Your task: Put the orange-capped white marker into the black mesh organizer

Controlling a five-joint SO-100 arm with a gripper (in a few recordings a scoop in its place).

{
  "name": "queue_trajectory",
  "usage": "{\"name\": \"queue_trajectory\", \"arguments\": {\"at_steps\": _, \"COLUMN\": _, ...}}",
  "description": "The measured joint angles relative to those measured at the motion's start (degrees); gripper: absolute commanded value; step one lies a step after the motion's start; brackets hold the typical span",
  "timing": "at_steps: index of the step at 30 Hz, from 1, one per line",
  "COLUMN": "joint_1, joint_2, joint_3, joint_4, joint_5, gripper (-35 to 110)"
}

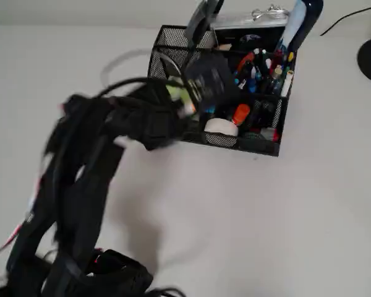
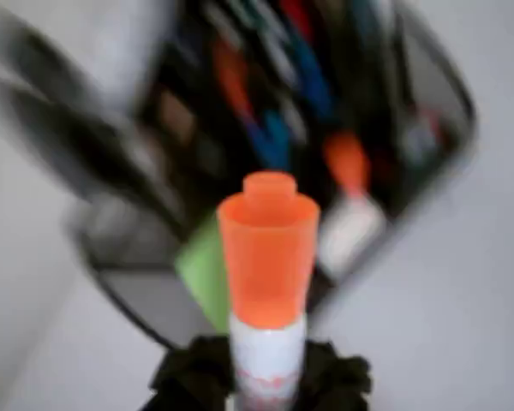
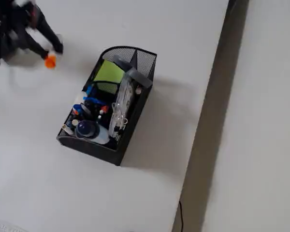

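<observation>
Wrist view: claw point(image 2: 265, 385) clamps smooth white marker point(image 2: 268, 282), tapered glossy orange cap, near blurred black wire-mesh organizer point(image 2: 428, 111), curved wall

You are looking at an office-style desk setup. A plain white table point(image 3: 183, 58) carries a black mesh organizer point(image 3: 130, 121) of the kind kept on a desk, crammed with pens and markers point(image 1: 263, 71), a green pad of sticky notes point(image 3: 108, 72) and a roll of white tape point(image 1: 221, 126). A thin black cable point(image 1: 346, 18) trails across one corner.
</observation>
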Motion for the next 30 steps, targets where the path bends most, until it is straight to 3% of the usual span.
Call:
{"name": "queue_trajectory", "arguments": {"at_steps": 6, "joint_1": 4.6, "joint_2": 1.9, "joint_3": 3.3, "joint_4": -20.5, "joint_5": -7.7, "gripper": 0}}
{"name": "queue_trajectory", "arguments": {"at_steps": 16, "joint_1": 5.5, "joint_2": -5.5, "joint_3": 19.6, "joint_4": -65.8, "joint_5": -17.8, "gripper": 0}}
{"name": "queue_trajectory", "arguments": {"at_steps": 23, "joint_1": 4.0, "joint_2": -18.9, "joint_3": 20.0, "joint_4": -84.0, "joint_5": -21.9, "gripper": 0}}
{"name": "queue_trajectory", "arguments": {"at_steps": 30, "joint_1": 2.0, "joint_2": -27.9, "joint_3": 21.5, "joint_4": -91.5, "joint_5": -22.9, "gripper": 0}}
